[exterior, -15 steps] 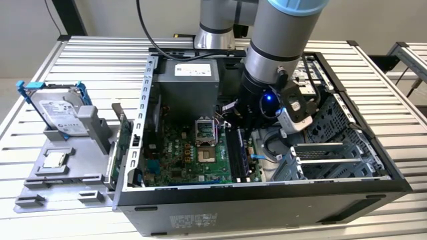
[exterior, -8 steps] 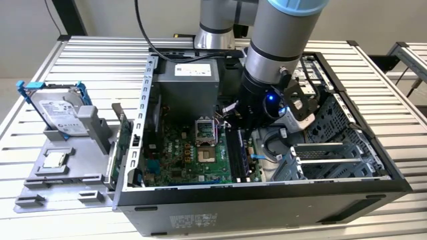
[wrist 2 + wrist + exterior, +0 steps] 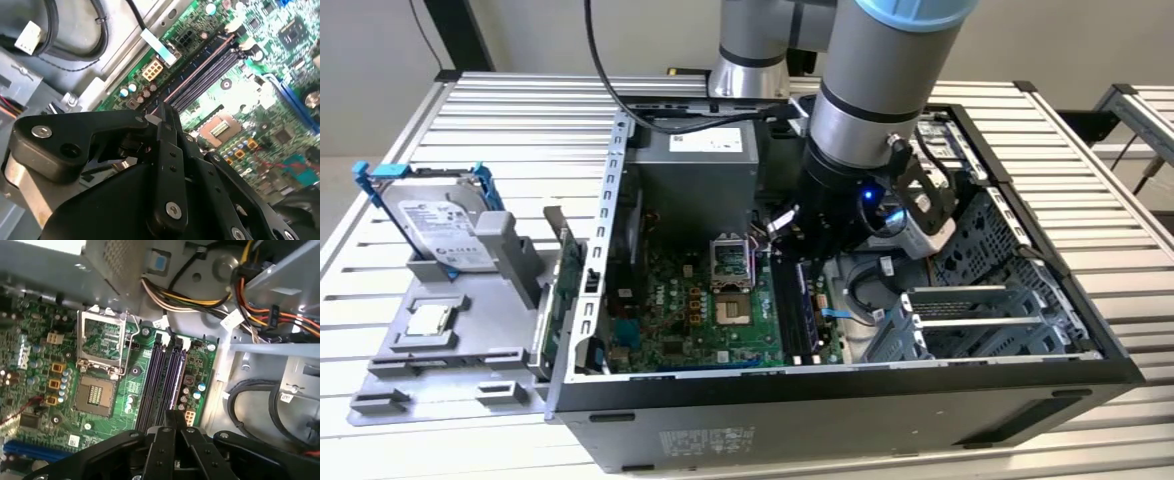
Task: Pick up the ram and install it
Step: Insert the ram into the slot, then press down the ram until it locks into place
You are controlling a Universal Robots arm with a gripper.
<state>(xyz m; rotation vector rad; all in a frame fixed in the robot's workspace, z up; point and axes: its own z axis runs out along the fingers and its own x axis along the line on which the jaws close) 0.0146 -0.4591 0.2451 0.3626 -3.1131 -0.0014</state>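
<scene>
Reading the black two-finger gripper (image 3: 175, 415) as closed, fingertips drawn together with no gap visible in both wrist views; unclear whether anything thin is pinched between them. Positioned deep inside the open black metal computer case (image 3: 854, 420), tips just above the near end of the long black memory slots (image 3: 159, 375) on the green motherboard (image 3: 131, 389). Locating the long, narrow dark blue-green ram stick (image 3: 802, 300), as far as can be judged, standing on edge in the slot row directly below the fingers in the exterior view; full seating and latch closure not confirmable. Judged progress: pick-up and carry done, insertion at or near the final press. Noted on the exterior view's left, well apart: silver hard drive in blue brackets (image 3: 447, 230), untouched on its grey holder.
</scene>
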